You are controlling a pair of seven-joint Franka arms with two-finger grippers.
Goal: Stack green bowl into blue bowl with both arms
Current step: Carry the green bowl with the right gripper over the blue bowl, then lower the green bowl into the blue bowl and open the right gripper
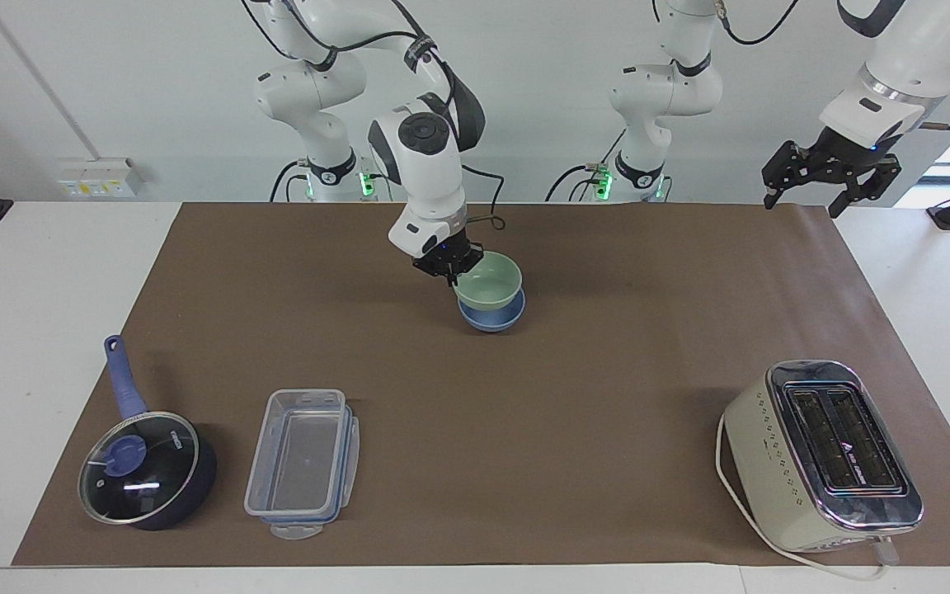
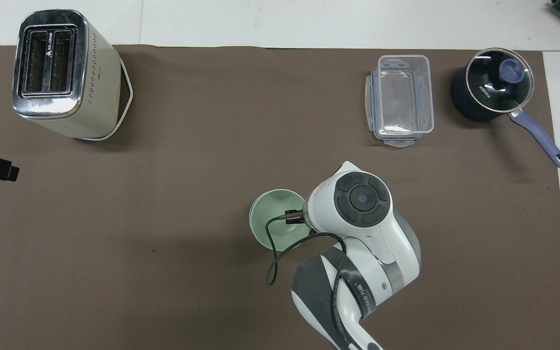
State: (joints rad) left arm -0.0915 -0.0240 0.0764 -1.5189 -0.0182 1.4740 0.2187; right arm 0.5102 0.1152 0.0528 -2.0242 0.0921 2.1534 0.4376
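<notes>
R gripper [image 1: 452, 268] is clamped on the rim of the green bowl [image 1: 487, 281], holding it directly over the blue bowl [image 1: 491, 315] mid-table on the brown mat [image 1: 607, 396]; can't tell if the two bowls touch. L gripper [image 1: 831, 175] waits raised over the mat's left side, fingers spread wide w/ nothing between them.
</notes>
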